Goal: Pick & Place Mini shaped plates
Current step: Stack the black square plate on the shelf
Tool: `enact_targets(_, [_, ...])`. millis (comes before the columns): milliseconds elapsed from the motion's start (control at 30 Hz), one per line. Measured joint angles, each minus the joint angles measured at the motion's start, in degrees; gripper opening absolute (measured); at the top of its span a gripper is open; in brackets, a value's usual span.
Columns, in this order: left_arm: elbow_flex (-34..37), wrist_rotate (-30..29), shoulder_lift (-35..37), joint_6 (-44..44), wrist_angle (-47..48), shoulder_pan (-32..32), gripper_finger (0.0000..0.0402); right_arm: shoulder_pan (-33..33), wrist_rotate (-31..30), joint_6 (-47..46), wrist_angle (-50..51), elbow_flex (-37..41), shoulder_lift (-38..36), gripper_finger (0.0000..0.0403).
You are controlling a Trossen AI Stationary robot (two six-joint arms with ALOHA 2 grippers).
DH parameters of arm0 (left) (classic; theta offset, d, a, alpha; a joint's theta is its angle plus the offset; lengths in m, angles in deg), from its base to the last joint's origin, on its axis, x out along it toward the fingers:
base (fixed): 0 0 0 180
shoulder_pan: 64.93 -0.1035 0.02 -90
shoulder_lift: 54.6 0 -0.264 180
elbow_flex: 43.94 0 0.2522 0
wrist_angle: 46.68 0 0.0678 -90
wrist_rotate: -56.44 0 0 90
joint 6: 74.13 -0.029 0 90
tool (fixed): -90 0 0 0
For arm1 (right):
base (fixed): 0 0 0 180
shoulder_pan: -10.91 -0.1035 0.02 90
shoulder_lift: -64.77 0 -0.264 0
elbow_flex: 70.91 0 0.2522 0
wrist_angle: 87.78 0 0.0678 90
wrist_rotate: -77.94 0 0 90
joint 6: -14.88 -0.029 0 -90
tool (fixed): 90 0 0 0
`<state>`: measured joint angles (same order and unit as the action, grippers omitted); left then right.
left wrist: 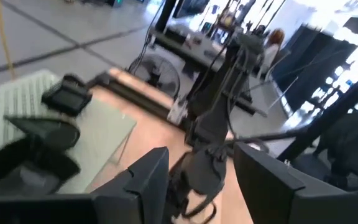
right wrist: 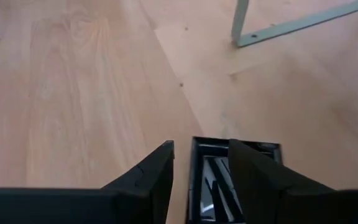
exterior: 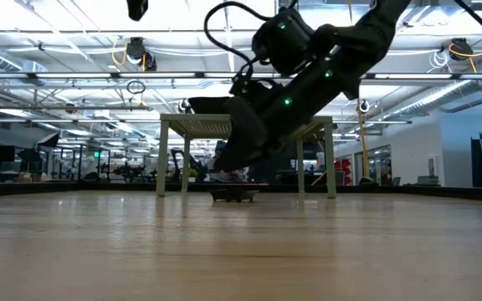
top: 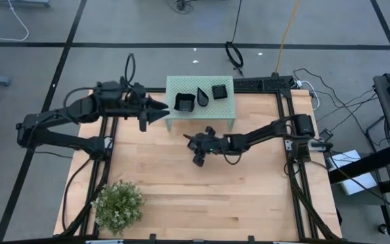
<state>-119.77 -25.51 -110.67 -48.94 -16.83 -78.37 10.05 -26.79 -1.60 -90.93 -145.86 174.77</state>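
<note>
Down on the table (top: 249, 196), just in front of the mint-green stand (top: 226, 115), lies a small square plate (right wrist: 213, 180), the right gripper still above it — fingers parted, not yet around its edge. Three more plates (top: 184, 102) sit atop the stand; beside it hovers the left gripper (top: 161, 110), unclenched and empty.

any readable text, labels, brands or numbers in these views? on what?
None readable.
Plates on the stand: glossy black, no marks showing.
Plate at the right gripper: no label visible.
Left gripper and both arms: no legible print.
Room behind the table in the low view: any signs are too small to read.
</note>
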Motion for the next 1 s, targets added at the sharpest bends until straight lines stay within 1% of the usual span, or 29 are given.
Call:
enact_targets(133, [0.02, 0.02, 0.02, 0.02, 2.83, 0.25, 0.0184, 0.02, 2.93, -0.02, -0.15, -0.9, 1.92, 0.0139])
enact_targets(200, [0.02, 0.0, -0.08, 0.06, 3.64, 0.47, 0.0184, 0.0, 2.98, -0.02, 0.23, -0.86, 2.69, 0.0139])
enact_targets(400, [0.02, -0.04, -0.13, 0.15, 5.23, 0.69, 0.0184, 0.07, 2.46, 0.55, 1.4, -0.8, 3.74, 0.0139])
enact_targets(533, [0.02, -0.07, -0.15, 0.15, 5.17, 0.68, 0.0184, 0.1, -0.41, 3.91, 1.85, -0.81, 3.67, 0.0137])
enact_targets(700, [0.02, -0.09, -0.15, 0.13, 5.17, 0.67, 0.0184, 0.11, 0.05, 5.09, 3.04, -0.81, 3.66, 0.0116])
enact_targets(833, [0.02, -0.11, -0.15, 0.13, 5.17, 0.67, 0.0184, 0.02, 2.6, 5.01, 5.24, -0.81, 3.64, 0.0096])
enact_targets(1000, [0.02, -0.13, -0.15, 0.13, 5.17, 0.67, 0.0184, 0.0, 2.61, 5.01, 5.84, -0.81, 3.62, 0.007])
